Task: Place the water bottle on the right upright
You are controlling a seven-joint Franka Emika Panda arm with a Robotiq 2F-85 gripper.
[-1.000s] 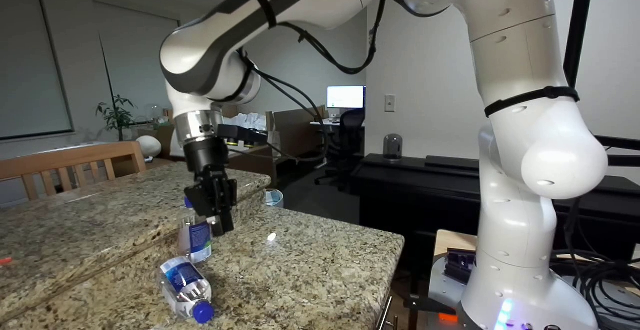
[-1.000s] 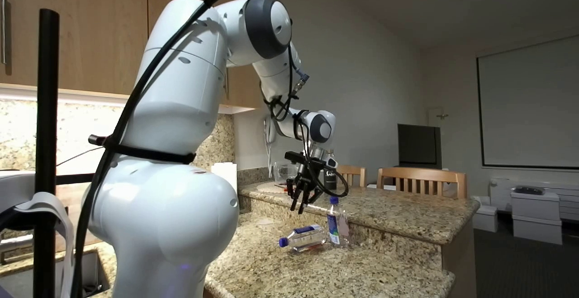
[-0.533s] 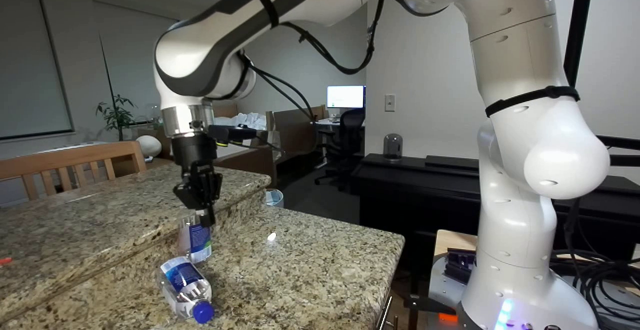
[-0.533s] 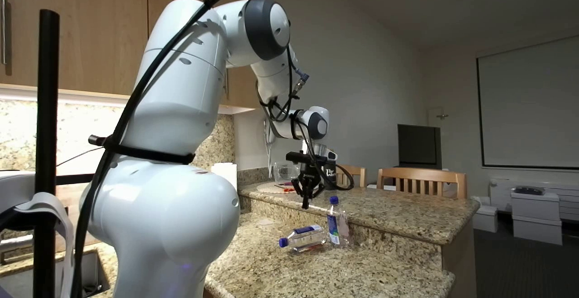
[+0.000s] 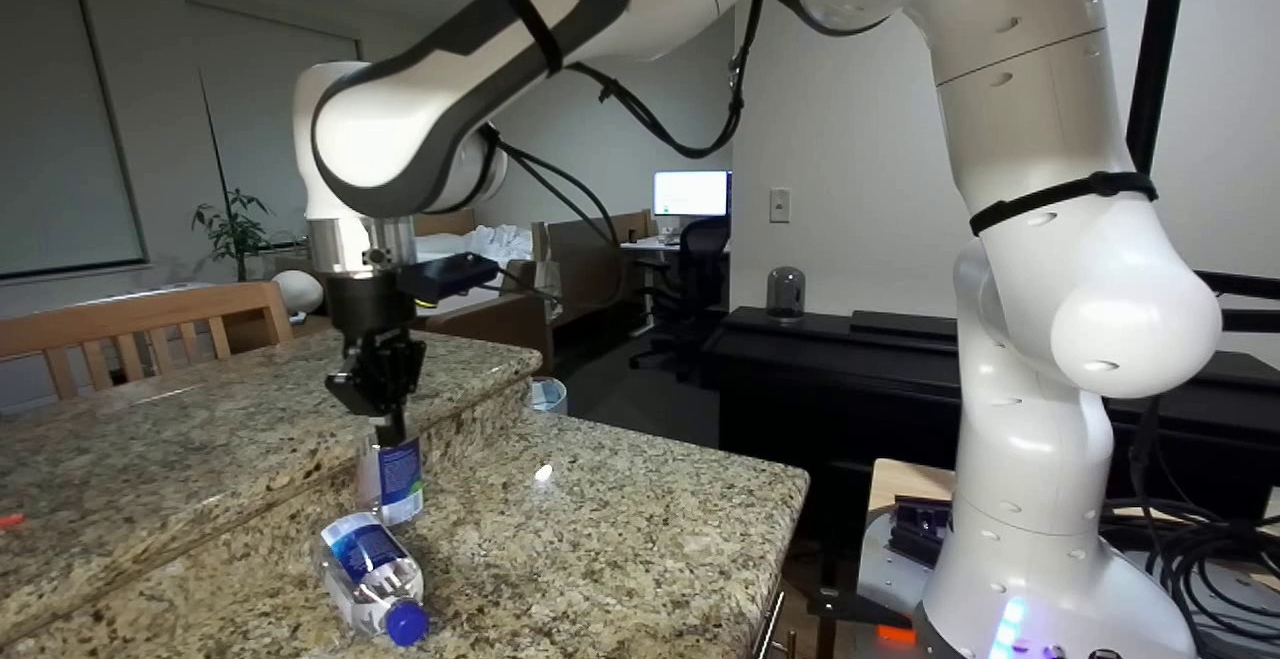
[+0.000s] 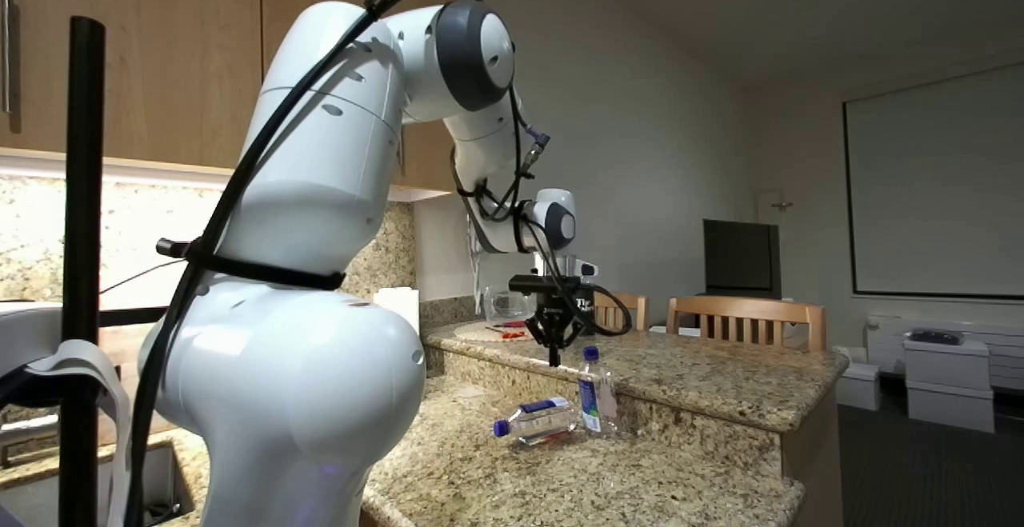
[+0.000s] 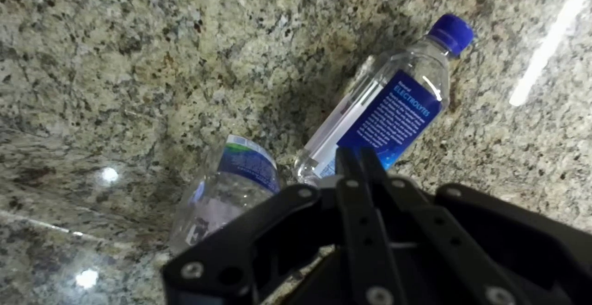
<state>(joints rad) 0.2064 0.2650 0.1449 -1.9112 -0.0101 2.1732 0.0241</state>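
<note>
The water bottle, clear with a blue cap and blue label, lies on its side on the lower counter in both exterior views (image 5: 372,567) (image 6: 546,421). In the wrist view it (image 7: 388,110) lies diagonally, cap to the upper right. A similar clear bottle (image 5: 400,484) (image 6: 590,399) stands upright beside it, close to the raised ledge; in the wrist view this bottle (image 7: 247,168) is partly hidden by the gripper. My gripper (image 5: 392,434) (image 6: 554,359) points down above the bottles, holding nothing. Its fingertips (image 7: 358,153) are almost together and overlap the lying bottle's label in the wrist view.
The granite counter (image 5: 610,529) has a raised ledge (image 5: 180,429) (image 6: 688,371) along the bottles' side. A dark container (image 6: 584,311) stands on the ledge behind the gripper. A clear jug (image 6: 506,301) and red items (image 6: 512,335) are farther along it.
The gripper has moved a little toward the ledge and turned from tilted to pointing straight down. Its fingers look closer together than a second ago. Both bottles have stayed in place.
</note>
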